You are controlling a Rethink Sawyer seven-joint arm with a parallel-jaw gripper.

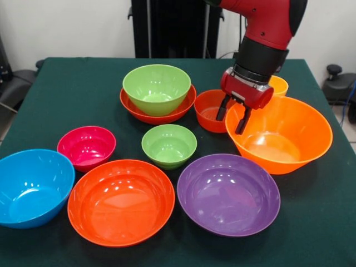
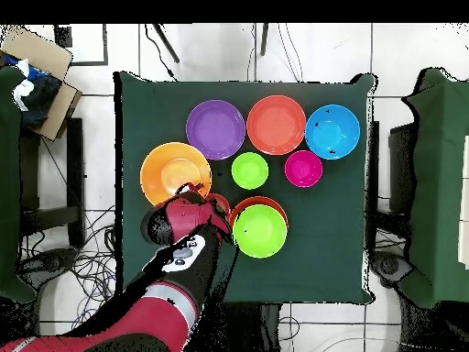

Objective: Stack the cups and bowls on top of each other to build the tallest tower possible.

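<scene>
My gripper point(image 1: 232, 118) is open, with one finger over the small red-orange bowl point(image 1: 209, 110) and the other inside the left rim of the large orange bowl point(image 1: 283, 136). The jaws stand either side of that rim without closing on it. A yellow-orange cup point(image 1: 280, 85) stands behind the gripper, partly hidden. The tower is a medium lime green bowl point(image 1: 157, 86) nested in a wide red-orange bowl point(image 1: 158, 114). In the overhead view the gripper point(image 2: 194, 191) sits at the edge of the large orange bowl point(image 2: 172, 172), beside the tower point(image 2: 259, 229).
On the green table point(image 1: 72, 89) stand a small lime green bowl point(image 1: 168, 146), a magenta bowl point(image 1: 86, 147), a blue bowl point(image 1: 30, 186), a large red-orange bowl point(image 1: 120, 201) and a purple bowl point(image 1: 228, 193), all upright towards the front.
</scene>
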